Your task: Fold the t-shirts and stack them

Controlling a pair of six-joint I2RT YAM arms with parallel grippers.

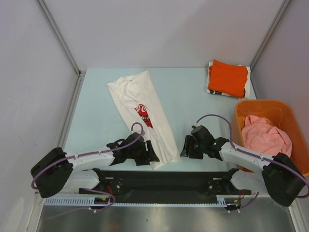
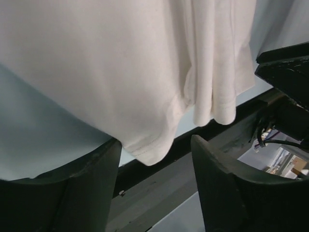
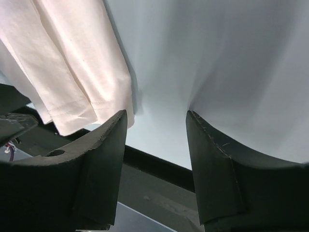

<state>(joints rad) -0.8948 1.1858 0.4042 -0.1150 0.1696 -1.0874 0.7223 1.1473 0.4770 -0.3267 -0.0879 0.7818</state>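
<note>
The white t-shirt (image 1: 145, 108) with a red-and-black print lies folded into a long strip, running from the back left to the table's near edge. Its hem shows in the left wrist view (image 2: 145, 96) and the right wrist view (image 3: 72, 72). My left gripper (image 1: 150, 153) is open and empty at the left side of the hem (image 2: 153, 145). My right gripper (image 1: 185, 147) is open and empty just right of the hem (image 3: 157, 118). The orange t-shirt (image 1: 228, 77) lies folded at the back right. The pink t-shirt (image 1: 264, 136) is bunched in the basket.
The rigid orange plastic basket (image 1: 288, 116) stands at the right edge of the table. A black rail (image 1: 159, 181) runs along the near edge between the arm bases. Grey walls close in the table on three sides.
</note>
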